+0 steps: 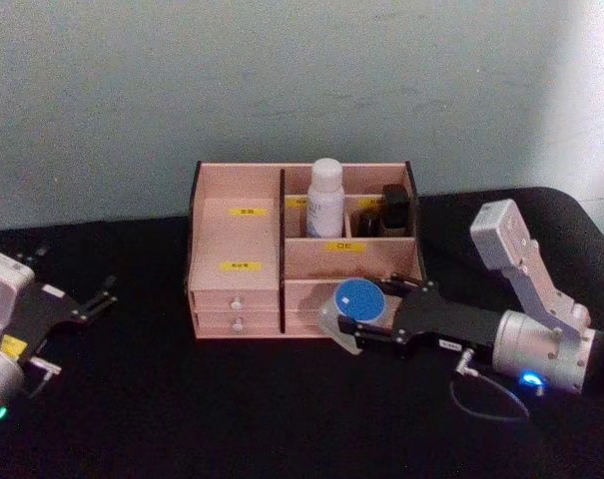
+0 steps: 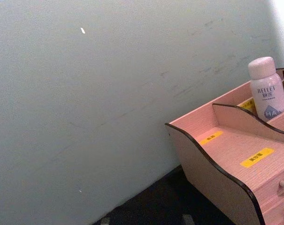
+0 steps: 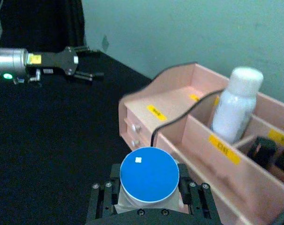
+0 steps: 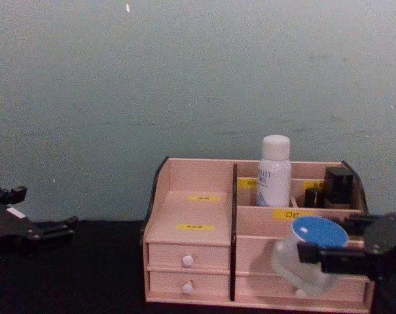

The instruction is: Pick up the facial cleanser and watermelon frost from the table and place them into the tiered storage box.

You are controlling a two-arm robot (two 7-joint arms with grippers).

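The right end effector (image 1: 366,305) is clamped on the watermelon frost (image 1: 353,299), one finger on each side of the clear body just under the blue lid. It holds the jar off the worktop (image 1: 282,419), right in front of the tiered storage box (image 1: 237,230), which stands by the worktop's far edge. The left end effector (image 1: 82,302) sits idle near the left edge with its fingers spread.

From where I stand, the jar looks ready to go into the low front compartment on the box's right-hand half. It first needs to clear the front wall, then come down squarely, and the fingers should open only when the base is resting on the floor of the compartment. The small black bottle (image 1: 394,205) in the back row needs a wide berth.

The jar is squat, with a short axis tipped off vertical; its lid faces up and leans towards the right edge. Levelling it before release would help. The facial cleanser (image 1: 324,200) already stands in a rear compartment, long axis upright, cap on top.
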